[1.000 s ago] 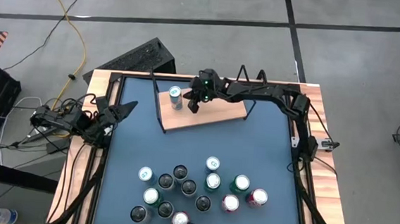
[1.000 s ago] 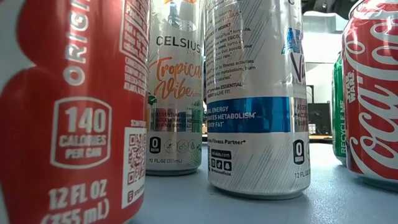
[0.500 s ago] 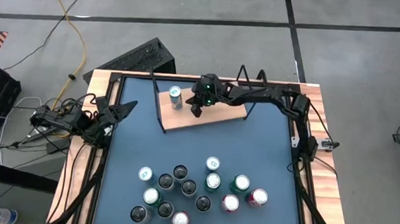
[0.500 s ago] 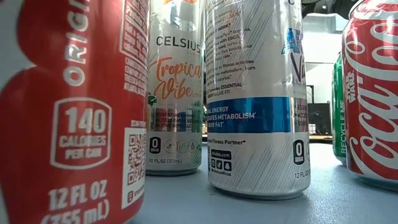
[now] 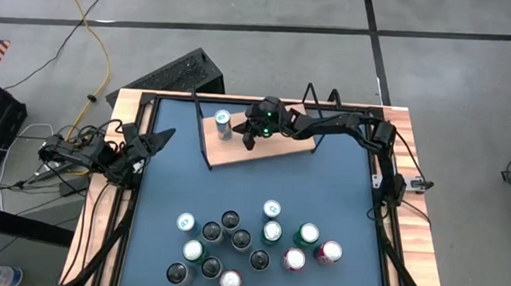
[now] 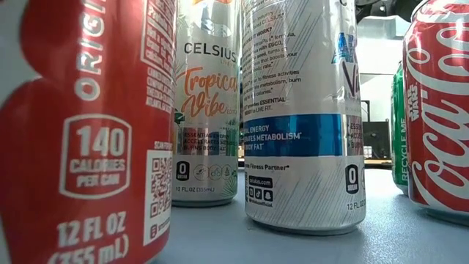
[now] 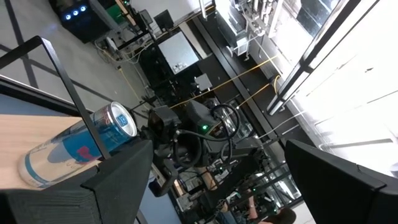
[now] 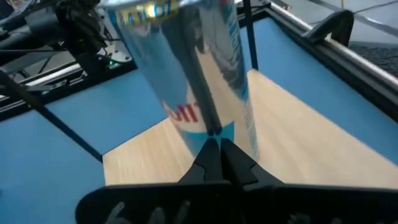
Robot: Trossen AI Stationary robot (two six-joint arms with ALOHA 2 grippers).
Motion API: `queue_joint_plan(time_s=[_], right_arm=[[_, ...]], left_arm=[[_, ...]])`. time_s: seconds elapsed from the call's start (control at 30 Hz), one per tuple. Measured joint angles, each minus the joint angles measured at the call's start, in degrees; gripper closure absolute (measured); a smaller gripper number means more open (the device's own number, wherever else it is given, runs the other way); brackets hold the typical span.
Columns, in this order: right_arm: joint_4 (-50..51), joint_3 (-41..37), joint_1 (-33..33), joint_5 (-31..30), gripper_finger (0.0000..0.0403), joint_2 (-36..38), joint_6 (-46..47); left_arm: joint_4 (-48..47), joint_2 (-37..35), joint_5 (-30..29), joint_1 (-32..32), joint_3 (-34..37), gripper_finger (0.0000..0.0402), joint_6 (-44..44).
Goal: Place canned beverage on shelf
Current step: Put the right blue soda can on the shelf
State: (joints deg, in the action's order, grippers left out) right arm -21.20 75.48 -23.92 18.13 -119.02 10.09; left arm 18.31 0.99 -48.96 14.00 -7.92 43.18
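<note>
silver-blue can upright on wooden shelf | one there, 14 cans at 6 o'clock | right tool closed, empty | left tool open

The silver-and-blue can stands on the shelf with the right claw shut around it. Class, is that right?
Not quite. The can does stand on the shelf, but the right claw is shut empty beside it, not around it, as the high view shows.
</note>
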Motion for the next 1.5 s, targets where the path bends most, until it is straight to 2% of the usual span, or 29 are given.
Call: queue_joint_plan(time_s=[0.7,0.97,1.17,1.5], right_arm=[[-5.09,0.2,-0.22,-0.26,0.0403,-0.3,0.02],[1.7,-1.38,0.36,-2.02,0.0403,1.27,0.59],[-3.67,-6.12,-0.26,-2.95,0.0403,3.42,2.14],[-6.84,-3.5,1.08,-3.68,0.0403,1.14,1.64]], left_arm=[[-0.02,0.0,-0.94,0.0,0.0,0.0049,0.03],[-0.02,0.0,-1.04,0.0,0.0,0.0049,-0.27],[-0.18,0.0,-1.01,0.0,0.0,0.0049,-1.07],[-1.4,0.0,-1.39,0.0,0.0,0.0049,-0.57]])
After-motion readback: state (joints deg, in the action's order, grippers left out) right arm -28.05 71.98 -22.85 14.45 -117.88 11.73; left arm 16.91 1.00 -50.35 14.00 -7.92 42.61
